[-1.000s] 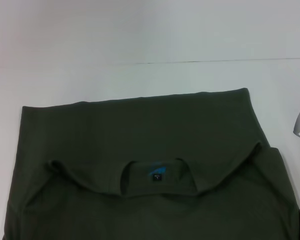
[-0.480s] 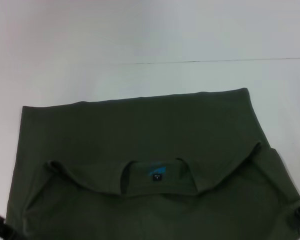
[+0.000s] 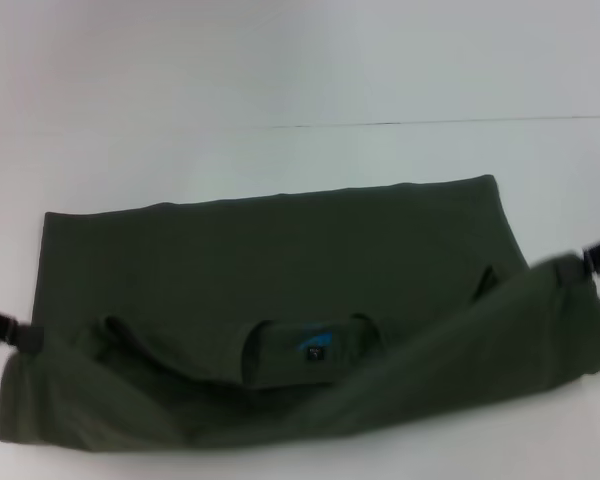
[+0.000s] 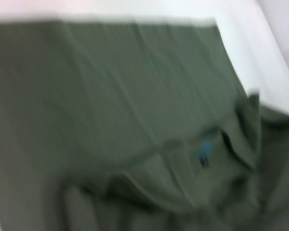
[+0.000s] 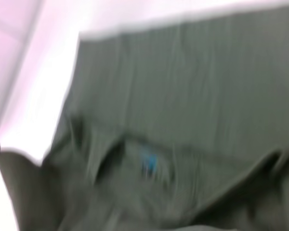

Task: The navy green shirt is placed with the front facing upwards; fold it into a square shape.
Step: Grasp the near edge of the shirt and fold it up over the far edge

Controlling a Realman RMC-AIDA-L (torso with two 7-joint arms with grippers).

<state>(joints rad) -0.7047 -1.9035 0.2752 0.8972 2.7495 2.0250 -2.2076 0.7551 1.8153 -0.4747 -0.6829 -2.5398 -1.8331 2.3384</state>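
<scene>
The navy green shirt (image 3: 280, 250) is a plain dark olive green all over, with no print showing. Inside its collar (image 3: 315, 345) sits a small bright blue neck label (image 3: 315, 345) beside a darker tag. The counter (image 3: 280, 70) beneath is white, faintly pink at the left, crossed by a thin dark line on the far side.

The head camera looks forward and steeply down from above the white table (image 3: 280, 80), taking in the whole navy green shirt (image 3: 280, 250) from well back; the table's far edge runs across toward 12 o'clock. The left wrist camera hangs close over the shirt (image 4: 111, 96), entering from 9 o'clock, and the right wrist camera sits equally close above it (image 5: 207, 86), from 3 o'clock. All three views share the collar with its blue neck label (image 3: 314, 346) (image 4: 204, 153) (image 5: 148, 162) and the flat cloth beyond it.
</scene>
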